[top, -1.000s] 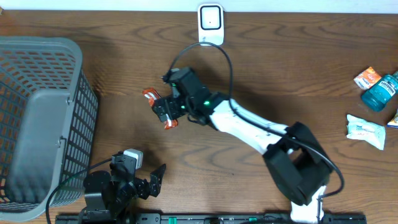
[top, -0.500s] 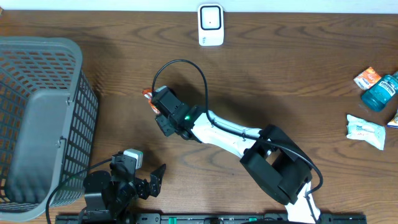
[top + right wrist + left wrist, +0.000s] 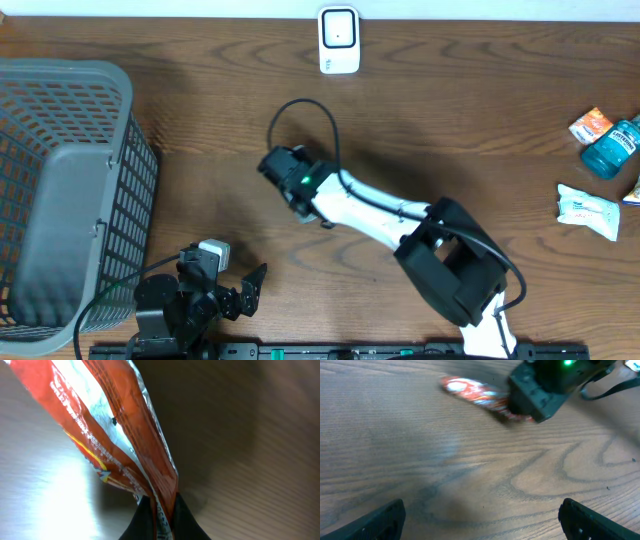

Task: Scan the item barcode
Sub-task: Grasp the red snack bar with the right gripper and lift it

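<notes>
Between right fingers (image 3: 141, 524), red packet (image 3: 117, 445) pinched.

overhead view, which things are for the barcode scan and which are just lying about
Job: red packet, right gripper shut on it, white scanner.
Lying about: grey basket, blue bottle, white pouch, orange packet, open left gripper.

R claw (image 3: 280, 166) low over mid-table — basket (image 3: 138, 195) at L edge.
</notes>
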Robot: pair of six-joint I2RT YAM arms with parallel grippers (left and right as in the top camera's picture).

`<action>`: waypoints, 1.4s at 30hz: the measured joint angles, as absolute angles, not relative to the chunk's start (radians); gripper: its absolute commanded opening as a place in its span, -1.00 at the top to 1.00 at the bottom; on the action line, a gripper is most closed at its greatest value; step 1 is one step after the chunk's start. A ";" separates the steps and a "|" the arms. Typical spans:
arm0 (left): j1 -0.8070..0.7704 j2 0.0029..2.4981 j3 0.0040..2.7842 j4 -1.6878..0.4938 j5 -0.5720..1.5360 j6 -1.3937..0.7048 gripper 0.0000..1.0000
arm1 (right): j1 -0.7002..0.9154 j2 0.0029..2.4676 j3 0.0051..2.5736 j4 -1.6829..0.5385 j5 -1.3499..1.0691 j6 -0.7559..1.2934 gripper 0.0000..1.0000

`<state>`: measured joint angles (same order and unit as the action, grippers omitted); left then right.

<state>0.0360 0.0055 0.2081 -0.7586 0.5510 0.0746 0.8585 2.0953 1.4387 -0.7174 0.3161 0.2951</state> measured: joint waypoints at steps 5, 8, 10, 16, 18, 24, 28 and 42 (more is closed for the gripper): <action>0.036 0.006 0.208 -0.759 0.551 0.075 -0.96 | 0.748 2.076 1.437 -0.800 0.372 0.295 -0.48; 0.036 0.006 0.208 -0.759 0.551 0.075 -0.96 | 0.693 2.025 1.438 -0.815 0.336 0.292 -0.40; 0.036 0.006 0.208 -0.759 0.551 0.075 -0.95 | 0.671 1.959 1.444 -0.807 0.288 0.290 0.10; 0.036 0.006 0.208 -0.759 0.551 0.075 -0.95 | 0.656 1.794 1.488 -0.771 0.163 0.339 0.71; 0.036 0.006 0.208 -0.759 0.551 0.075 -0.96 | 0.654 1.794 1.493 -0.757 0.141 0.351 0.72; 0.036 0.006 0.208 -0.759 0.551 0.075 -0.96 | 0.655 1.946 1.492 -0.743 0.102 0.368 0.98; 0.036 0.006 0.208 -0.759 0.551 0.075 -0.95 | 0.655 2.066 1.488 -0.776 0.068 0.383 0.98; 0.036 0.006 0.208 -0.759 0.551 0.075 -0.96 | 0.659 2.090 1.551 -0.929 -0.185 0.342 -0.09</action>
